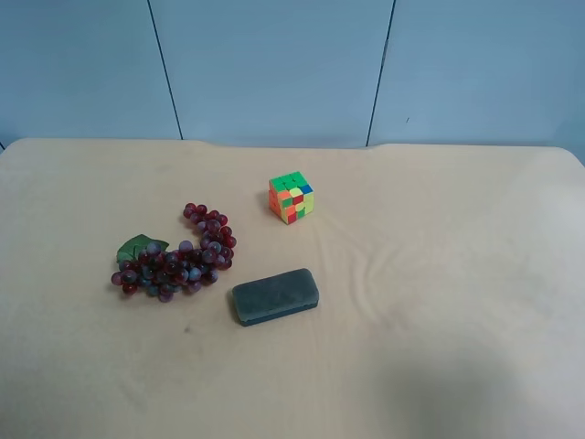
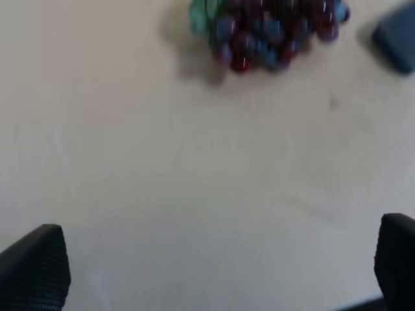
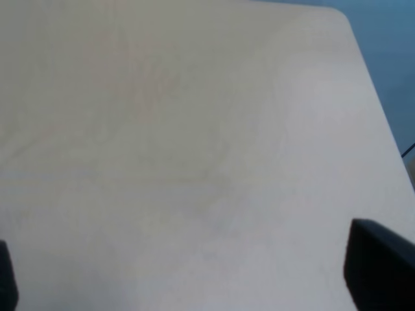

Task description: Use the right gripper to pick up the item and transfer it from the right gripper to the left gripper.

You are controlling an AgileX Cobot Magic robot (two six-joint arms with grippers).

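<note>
The item (image 1: pixel 177 257) — a bunch of dark red and purplish grapes — lies curved on the pale counter (image 1: pixel 439 302), its green leaf (image 1: pixel 139 247) at the end nearer the exterior high view's left. A dark grey-green oblong case (image 1: pixel 275 295) rests just beside the bunch, and a multicoloured puzzle cube (image 1: pixel 292 198) sits apart from both, farther back. No arm shows in the exterior high view. The left end effector (image 2: pixel 214 272) hangs above bare counter with its fingers spread wide and empty, the grapes (image 2: pixel 272 32) and a corner of the case (image 2: pixel 397 40) ahead of it. The right end effector (image 3: pixel 188 275) is spread wide too — nothing between its fingers, only plain counter below.
</note>
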